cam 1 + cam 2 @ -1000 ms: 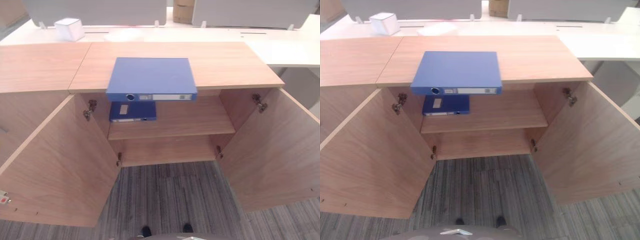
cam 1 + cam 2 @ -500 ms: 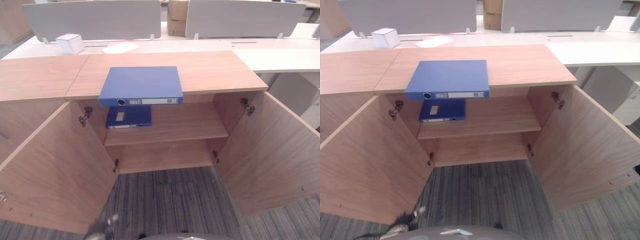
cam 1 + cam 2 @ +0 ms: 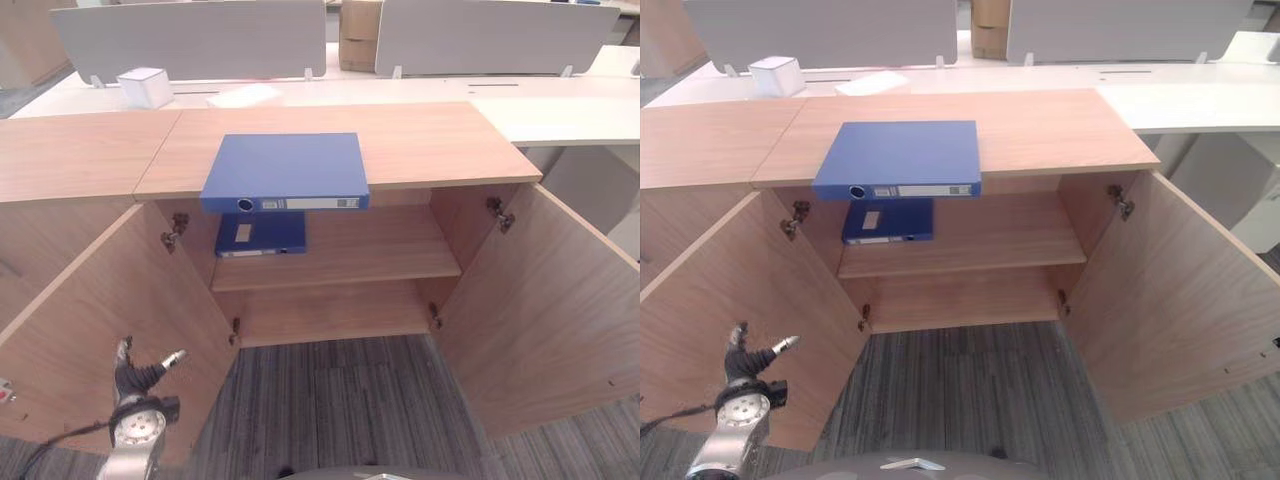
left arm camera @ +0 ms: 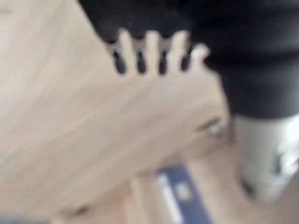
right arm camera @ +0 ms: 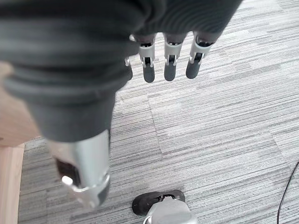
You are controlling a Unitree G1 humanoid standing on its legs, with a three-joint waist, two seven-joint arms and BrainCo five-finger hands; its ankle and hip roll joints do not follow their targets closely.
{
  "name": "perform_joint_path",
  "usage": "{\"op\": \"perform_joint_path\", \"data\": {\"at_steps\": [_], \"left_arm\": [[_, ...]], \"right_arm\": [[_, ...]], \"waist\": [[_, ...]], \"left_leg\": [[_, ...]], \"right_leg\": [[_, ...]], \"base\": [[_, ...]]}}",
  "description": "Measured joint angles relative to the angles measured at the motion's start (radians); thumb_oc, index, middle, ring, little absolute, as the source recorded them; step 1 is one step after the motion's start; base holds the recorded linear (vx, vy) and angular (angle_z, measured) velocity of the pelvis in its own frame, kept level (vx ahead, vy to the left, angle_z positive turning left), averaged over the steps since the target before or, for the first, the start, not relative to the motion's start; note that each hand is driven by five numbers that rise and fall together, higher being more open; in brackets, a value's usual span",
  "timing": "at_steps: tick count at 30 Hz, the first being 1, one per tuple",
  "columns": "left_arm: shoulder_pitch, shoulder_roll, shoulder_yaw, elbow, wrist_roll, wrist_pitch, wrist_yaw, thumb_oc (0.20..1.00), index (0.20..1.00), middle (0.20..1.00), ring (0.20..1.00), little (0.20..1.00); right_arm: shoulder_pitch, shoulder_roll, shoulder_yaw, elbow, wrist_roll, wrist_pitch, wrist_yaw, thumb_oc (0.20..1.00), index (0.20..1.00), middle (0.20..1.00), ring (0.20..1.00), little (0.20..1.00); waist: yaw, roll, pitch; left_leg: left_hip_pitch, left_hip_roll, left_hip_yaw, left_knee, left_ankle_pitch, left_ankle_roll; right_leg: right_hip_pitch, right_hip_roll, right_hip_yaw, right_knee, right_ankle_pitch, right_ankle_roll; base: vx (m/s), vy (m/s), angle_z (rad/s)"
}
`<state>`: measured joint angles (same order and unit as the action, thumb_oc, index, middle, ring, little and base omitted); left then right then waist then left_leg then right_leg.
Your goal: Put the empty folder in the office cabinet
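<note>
Plainly, the blue folder (image 3: 284,167) lies on the cabinet (image 3: 430,135) top, its white spine label unreadable; left hand (image 3: 135,380) and right hand (image 5: 169,58) hang open-fingered.

A blue lever-arch folder (image 3: 285,167) lies flat on the wooden top of the office cabinet (image 3: 440,140), closed, its cover facing up. Its spine faces the front, showing a round finger hole towards the left end and a pale label strip along the rest, and it juts a little past the top's front edge, left of the middle. The cabinet is low and of light wood; both its doors stand wide open, showing one shelf (image 3: 380,250) inside and the bottom compartment below it. On that shelf, at the far left and just under the upper folder, a second blue folder (image 3: 262,234) lies flat with a pale label on it.
</note>
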<state>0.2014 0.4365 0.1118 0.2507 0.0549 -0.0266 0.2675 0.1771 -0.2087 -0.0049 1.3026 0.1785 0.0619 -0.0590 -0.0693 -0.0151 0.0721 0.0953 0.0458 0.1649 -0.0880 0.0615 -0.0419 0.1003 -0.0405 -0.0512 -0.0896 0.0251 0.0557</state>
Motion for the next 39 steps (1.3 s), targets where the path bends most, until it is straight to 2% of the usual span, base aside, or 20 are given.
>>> {"op": "perform_joint_path", "data": {"at_steps": [1, 5, 8, 11, 14, 19, 21, 25, 27, 29, 33, 39], "left_arm": [[-0.009, 0.064, 0.016, -0.07, 0.095, -0.004, 0.036, 1.0, 1.0, 1.0, 1.0, 1.0], [-0.056, 0.15, 0.067, -0.146, 0.257, -0.025, 0.099, 1.0, 1.0, 1.0, 1.0, 1.0], [-0.089, 0.169, 0.062, -0.156, 0.35, -0.027, 0.121, 1.0, 1.0, 1.0, 1.0, 1.0], [-0.127, 0.248, -0.004, -0.156, 0.43, -0.027, 0.134, 1.0, 1.0, 1.0, 1.0, 1.0], [-0.147, 0.268, -0.051, -0.155, 0.485, -0.028, 0.13, 1.0, 1.0, 1.0, 1.0, 1.0], [-0.213, 0.342, -0.216, -0.099, 0.584, -0.051, 0.089, 1.0, 1.0, 1.0, 1.0, 1.0], [-0.226, 0.343, -0.242, -0.08, 0.598, -0.049, 0.081, 1.0, 1.0, 1.0, 1.0, 1.0], [-0.358, 0.374, -0.39, 0.039, 0.664, -0.044, 0.064, 1.0, 1.0, 1.0, 1.0, 1.0], [-0.376, 0.374, -0.405, 0.053, 0.679, -0.046, 0.062, 1.0, 1.0, 1.0, 1.0, 1.0], [-0.437, 0.375, -0.468, 0.108, 0.701, -0.041, 0.062, 1.0, 1.0, 1.0, 1.0, 1.0], [-0.481, 0.374, -0.509, 0.148, 0.718, -0.026, 0.063, 1.0, 1.0, 1.0, 1.0, 1.0], [-0.546, 0.373, -0.552, 0.221, 0.718, -0.005, 0.073, 1.0, 1.0, 1.0, 1.0, 1.0]], "right_arm": [[0.003, -0.005, 0.0, 0.018, 0.0, 0.002, 0.0, 1.0, 1.0, 1.0, 1.0, 1.0], [0.003, -0.016, -0.001, 0.047, 0.0, 0.004, 0.0, 1.0, 1.0, 1.0, 1.0, 1.0], [0.002, -0.017, 0.004, 0.047, -0.001, 0.002, 0.0, 1.0, 1.0, 1.0, 1.0, 1.0], [0.001, -0.025, 0.004, 0.046, -0.001, -0.002, -0.001, 1.0, 1.0, 1.0, 1.0, 1.0], [-0.001, -0.029, 0.007, 0.046, -0.001, -0.013, -0.009, 1.0, 1.0, 1.0, 1.0, 1.0], [-0.019, -0.038, 0.004, 0.052, 0.0, -0.013, -0.008, 1.0, 1.0, 1.0, 1.0, 1.0], [-0.024, -0.04, 0.004, 0.06, 0.001, -0.014, -0.008, 1.0, 1.0, 1.0, 1.0, 1.0], [-0.027, -0.053, 0.003, 0.084, 0.001, -0.015, -0.011, 1.0, 1.0, 1.0, 1.0, 1.0], [-0.026, -0.055, 0.003, 0.084, 0.001, -0.015, -0.011, 1.0, 1.0, 1.0, 1.0, 1.0], [-0.021, -0.061, 0.003, 0.085, 0.001, -0.014, -0.014, 1.0, 1.0, 1.0, 1.0, 1.0], [-0.023, -0.068, 0.003, 0.085, 0.001, -0.015, -0.018, 1.0, 1.0, 1.0, 1.0, 1.0], [-0.021, -0.069, 0.003, 0.085, 0.003, -0.017, -0.021, 1.0, 1.0, 1.0, 1.0, 1.0]], "waist": [[0.0, 0.0, 0.0], [0.001, 0.007, 0.002], [-0.004, 0.014, -0.002], [-0.004, 0.011, -0.006], [-0.009, 0.018, -0.021], [-0.03, 0.026, -0.03], [-0.041, 0.031, -0.034], [-0.058, 0.039, -0.042], [-0.069, 0.039, -0.042], [-0.081, 0.04, -0.045], [-0.1, 0.041, -0.046], [-0.101, 0.041, -0.048]], "left_leg": [[0.009, 0.0, -0.003, 0.0, 0.0, 0.0], [0.017, 0.0, -0.003, 0.0, -0.008, -0.009], [0.019, 0.001, -0.002, 0.0, -0.007, -0.01], [0.02, 0.002, -0.002, 0.0, -0.001, -0.007], [0.025, 0.001, 0.003, 0.0, 0.0, -0.007], [0.028, 0.001, 0.009, 0.0, 0.0, -0.007], [0.03, 0.002, 0.015, 0.0, 0.0, -0.007], [0.017, 0.003, 0.018, 0.0, -0.001, -0.01], [0.017, 0.003, 0.021, 0.0, -0.001, -0.01], [0.017, 0.003, 0.022, 0.0, 0.0, -0.008], [0.016, 0.003, 0.024, 0.0, 0.0, -0.008], [0.01, 0.003, 0.025, 0.0, 0.0, -0.008]], "right_leg": [[0.009, 0.0, -0.003, 0.0, 0.0, 0.0], [0.018, -0.001, -0.004, 0.0, -0.002, 0.003], [0.018, -0.001, -0.003, 0.0, -0.002, 0.003], [0.019, 0.0, -0.004, 0.0, -0.002, 0.003], [0.021, 0.0, -0.001, 0.0, -0.002, 0.003], [0.022, 0.0, 0.002, 0.0, -0.002, 0.003], [0.021, 0.0, 0.008, 0.0, -0.002, 0.003], [0.008, 0.0, 0.009, 0.0, 0.002, 0.006], [0.006, 0.0, 0.012, 0.0, 0.003, 0.006], [0.007, -0.001, 0.011, 0.0, 0.003, 0.006], [0.002, 0.0, 0.014, 0.0, 0.003, 0.006], [-0.003, 0.0, 0.014, 0.0, 0.003, 0.006]], "base": [[0.02, -0.005, 0.07], [0.0, -0.002, 0.01], [0.0, 0.0, 0.0], [0.0, 0.0, 0.0], [0.02, -0.016, -0.05], [0.01, -0.002, -0.02], [0.02, -0.011, -0.08], [0.0, -0.001, -0.01], [0.02, -0.002, -0.06], [0.03, -0.004, 0.0], [0.01, -0.001, -0.02], [0.0, 0.0, 0.0]]}}
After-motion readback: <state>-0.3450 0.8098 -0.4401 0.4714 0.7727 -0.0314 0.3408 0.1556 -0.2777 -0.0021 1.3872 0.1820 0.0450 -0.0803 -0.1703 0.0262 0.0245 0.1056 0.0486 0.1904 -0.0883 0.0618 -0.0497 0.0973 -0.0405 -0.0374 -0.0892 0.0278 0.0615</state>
